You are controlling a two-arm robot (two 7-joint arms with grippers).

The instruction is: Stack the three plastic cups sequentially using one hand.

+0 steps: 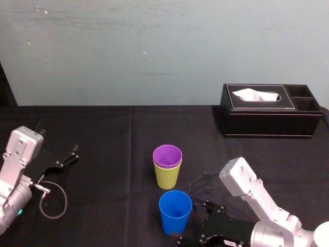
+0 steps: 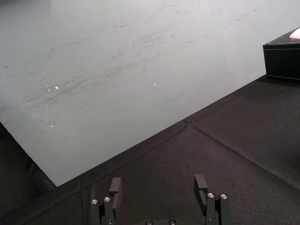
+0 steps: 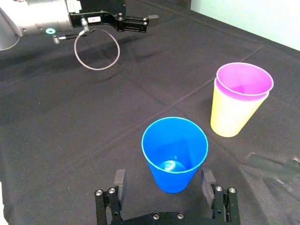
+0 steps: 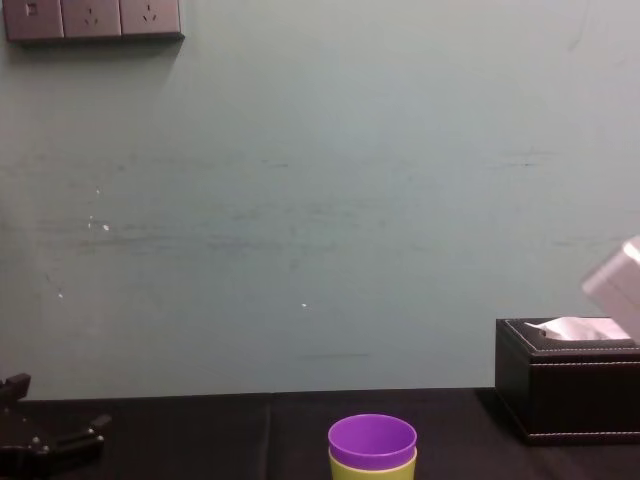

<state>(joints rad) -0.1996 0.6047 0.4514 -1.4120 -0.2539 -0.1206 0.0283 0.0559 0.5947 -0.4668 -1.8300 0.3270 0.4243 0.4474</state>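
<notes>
Blue cup point(image 3: 174, 152) stands upright, mouth up, alone on the bench point(image 1: 113, 134), near front edge, just in front of the other two. Purple cup point(image 1: 167, 156) sits nested inside yellow-green cup point(image 1: 167, 176), only its rim showing; so first stack looks done, blue is the one left. Right end effector point(image 3: 164, 185) released, fingers spread either side of blue cup's lower body, not visibly touching it. Likely lined up low so a squeeze grips the tapered wall and leaves the mouth free. Left end effector point(image 2: 159, 185) released, parked at bench's left side, idle. Tissue box point(image 1: 270, 110) far right, well apart, out of the way.
</notes>
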